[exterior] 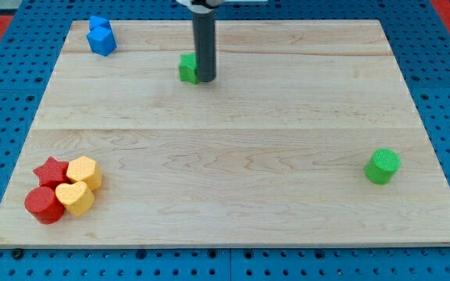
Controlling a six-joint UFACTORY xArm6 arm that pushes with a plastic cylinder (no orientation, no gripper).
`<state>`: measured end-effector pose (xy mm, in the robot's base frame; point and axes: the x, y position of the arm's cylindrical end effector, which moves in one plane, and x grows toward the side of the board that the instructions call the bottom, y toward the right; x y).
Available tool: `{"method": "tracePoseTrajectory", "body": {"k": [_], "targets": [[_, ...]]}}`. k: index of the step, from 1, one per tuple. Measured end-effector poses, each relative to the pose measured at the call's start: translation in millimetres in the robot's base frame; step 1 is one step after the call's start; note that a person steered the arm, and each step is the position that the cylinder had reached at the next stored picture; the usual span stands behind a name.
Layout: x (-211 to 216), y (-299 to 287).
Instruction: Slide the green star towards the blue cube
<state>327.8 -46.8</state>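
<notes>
The green star (187,69) lies near the view's top, left of centre, partly hidden by the rod. My tip (205,80) rests on the board right against the star's right side. Two blue blocks sit together at the view's top left: one (102,40) looks like a cube, with another blue block (98,24) just behind it. The star is well to the right of them.
A green cylinder (383,166) stands at the view's right. At the bottom left is a cluster: a red star (51,171), a red cylinder (44,204), a yellow block (84,171) and a yellow heart (75,198). The wooden board (225,156) lies on a blue pegboard.
</notes>
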Motion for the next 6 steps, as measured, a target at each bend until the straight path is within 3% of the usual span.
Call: {"method": "tracePoseTrajectory", "body": {"k": [3,6], "targets": [[-67,-72],[-87,-104]]}}
